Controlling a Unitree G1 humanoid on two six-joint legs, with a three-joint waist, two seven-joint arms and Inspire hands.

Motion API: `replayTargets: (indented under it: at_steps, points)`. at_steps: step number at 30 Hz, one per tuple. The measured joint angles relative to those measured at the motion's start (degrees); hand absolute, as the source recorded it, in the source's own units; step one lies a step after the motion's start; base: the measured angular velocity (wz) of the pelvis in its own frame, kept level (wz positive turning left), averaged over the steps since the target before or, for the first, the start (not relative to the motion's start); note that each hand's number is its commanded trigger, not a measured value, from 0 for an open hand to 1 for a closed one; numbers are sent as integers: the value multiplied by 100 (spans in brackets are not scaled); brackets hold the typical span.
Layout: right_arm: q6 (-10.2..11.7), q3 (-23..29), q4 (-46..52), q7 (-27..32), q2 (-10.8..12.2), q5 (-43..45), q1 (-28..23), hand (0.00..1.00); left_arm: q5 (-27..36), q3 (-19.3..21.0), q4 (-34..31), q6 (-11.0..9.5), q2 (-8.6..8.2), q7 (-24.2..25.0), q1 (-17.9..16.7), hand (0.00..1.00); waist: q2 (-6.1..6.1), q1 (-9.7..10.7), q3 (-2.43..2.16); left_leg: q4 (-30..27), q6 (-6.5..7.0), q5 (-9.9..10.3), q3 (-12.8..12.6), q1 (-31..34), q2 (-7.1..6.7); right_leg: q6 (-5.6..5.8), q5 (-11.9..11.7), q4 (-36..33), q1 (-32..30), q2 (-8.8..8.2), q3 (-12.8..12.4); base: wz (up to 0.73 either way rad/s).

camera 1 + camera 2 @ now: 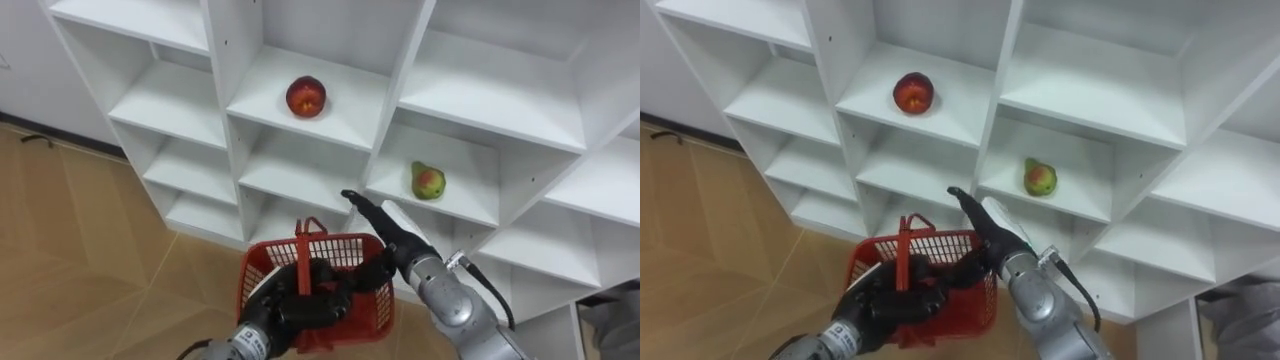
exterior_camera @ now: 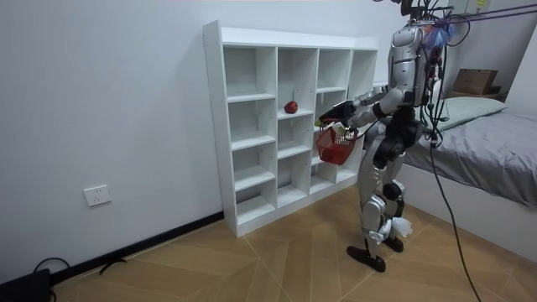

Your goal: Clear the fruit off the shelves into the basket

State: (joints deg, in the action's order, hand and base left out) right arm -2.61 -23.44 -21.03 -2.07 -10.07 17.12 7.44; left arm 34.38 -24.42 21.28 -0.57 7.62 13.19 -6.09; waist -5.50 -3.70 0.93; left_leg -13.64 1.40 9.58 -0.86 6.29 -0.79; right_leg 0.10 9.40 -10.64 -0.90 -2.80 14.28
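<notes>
Right robot hand (image 1: pixel 385 222) fingers straight, near pear (image 1: pixel 428 181); left robot hand (image 1: pixel 308 302) clamped on red basket (image 1: pixel 264 264).

Left robot hand (image 1: pixel 315 300) covers much of the red basket (image 1: pixel 258 272)

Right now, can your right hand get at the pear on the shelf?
Probably yes: the open right hand is near the pear, nothing blocks its compartment, and the basket hangs lower in the left hand.
</notes>
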Motion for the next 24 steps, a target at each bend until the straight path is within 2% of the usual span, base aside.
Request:
replayTargets:
  at_steps: [6, 9, 15, 16, 18, 24]
  points:
    - [-76, 0, 988, -277, -348, 238, 2, 0, 380, 56, 8, -263, 23, 144, -8, 100, -28, -168, 5, 56, 0, -1, -41, -141, 5, 3, 2, -11, 85, -3, -1, -3]
    - [-76, 10, 1310, -242, -349, 287, 2, 0, 322, 108, 189, -318, 94, 69, -37, 100, -100, -221, 24, 119, -4, 0, -39, -203, 11, 8, 5, -4, 166, 5, -1, 0]
    - [-51, -20, 1763, -234, -329, 70, 229, 0, -270, 188, 1045, -146, 231, -70, -154, 100, -252, -515, 30, 106, -4, 0, -15, -267, 6, 7, 4, 1, 208, 2, 17, 2]
    - [-50, -19, 1763, -234, -325, 11, 276, 0, -277, 211, 1070, -132, 245, -75, -185, 100, -264, -564, 29, 111, -4, 0, -2, -267, 5, 7, 4, 1, 211, 2, 20, 0]
    - [-50, -18, 1760, -233, -319, -141, 506, 0, -293, 346, 1110, -119, 246, -126, -292, 100, -323, -637, 58, 103, -4, 0, 38, -249, -1, 6, 4, 2, 209, 2, 30, 4]
    - [-49, -15, 1759, -210, -282, -190, 658, 0, -403, 579, 1140, -65, 246, -185, -477, 100, -405, -745, 42, 92, -11, -6, 142, -192, -15, 7, 4, 3, 212, 0, 169, 10]
